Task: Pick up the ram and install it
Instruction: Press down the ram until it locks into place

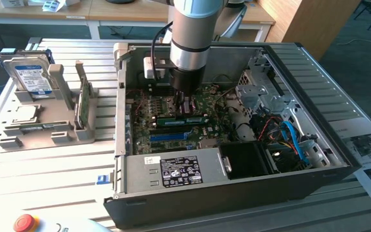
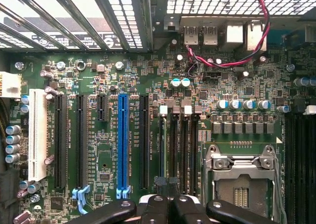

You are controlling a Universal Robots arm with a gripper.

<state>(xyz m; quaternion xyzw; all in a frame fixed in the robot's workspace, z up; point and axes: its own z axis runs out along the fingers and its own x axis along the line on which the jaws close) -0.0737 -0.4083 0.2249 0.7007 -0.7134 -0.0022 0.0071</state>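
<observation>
A green ram stick (image 1: 82, 102) stands on edge in the grey holder (image 1: 50, 133) at the exterior view's left, away from the arm. My gripper (image 1: 185, 103) hangs low inside the open computer case (image 1: 340, 159), over the motherboard (image 1: 208, 104). Another green stick (image 1: 184, 118) lies in the board's slots right below the fingertips. In the wrist view my gripper (image 2: 168, 189) is shut, fingers pressed together with nothing visible between them. It hovers over the black memory slots (image 2: 182, 150), beside the long blue slot (image 2: 122, 145).
A silver hard drive (image 1: 27, 72) with a blue label stands in the holder's back. The power supply (image 1: 172, 170) fills the case's near side and blue cables (image 1: 292, 137) lie at its right. The CPU socket (image 2: 242, 177) sits next to the memory slots. A red stop button (image 1: 25, 223) is at the front.
</observation>
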